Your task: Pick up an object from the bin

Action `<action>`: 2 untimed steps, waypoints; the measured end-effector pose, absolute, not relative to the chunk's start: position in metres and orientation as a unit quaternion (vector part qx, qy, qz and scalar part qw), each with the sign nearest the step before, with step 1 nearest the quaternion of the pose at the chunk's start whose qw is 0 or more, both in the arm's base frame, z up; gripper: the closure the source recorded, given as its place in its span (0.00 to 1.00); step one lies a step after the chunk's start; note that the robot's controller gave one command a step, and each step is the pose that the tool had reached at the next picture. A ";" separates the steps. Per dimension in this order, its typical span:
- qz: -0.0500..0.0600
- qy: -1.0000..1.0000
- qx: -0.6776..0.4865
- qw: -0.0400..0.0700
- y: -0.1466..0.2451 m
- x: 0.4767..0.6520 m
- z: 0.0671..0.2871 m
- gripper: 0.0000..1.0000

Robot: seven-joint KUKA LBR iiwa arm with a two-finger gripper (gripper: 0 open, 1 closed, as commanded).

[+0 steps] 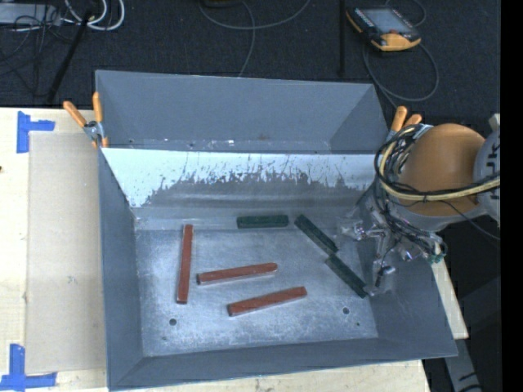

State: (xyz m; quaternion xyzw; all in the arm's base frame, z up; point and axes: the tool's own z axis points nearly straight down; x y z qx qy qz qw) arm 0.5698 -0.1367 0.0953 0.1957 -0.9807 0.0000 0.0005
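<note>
Dark green bar point(346, 273), lying slantwise by the right wall of the bin point(245, 345); gripper point(381, 281) low, just beside its front end, wide or narrow cannot be told; second green bar point(316, 233) close behind it.

One camera looks down on the grey bin point(245, 125) from above and slightly from its near side, facing its far wall, all four walls in frame.

The bin floor point(327, 329) is free along the front strip; red-brown sticks point(237, 274) occupy the middle, dark green sticks point(315, 233) the right side.
</note>
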 end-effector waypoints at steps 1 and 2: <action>0.001 -0.964 0.264 -0.001 -0.117 0.573 0.071 0.00; 0.002 -0.964 0.265 -0.001 -0.118 0.574 0.075 1.00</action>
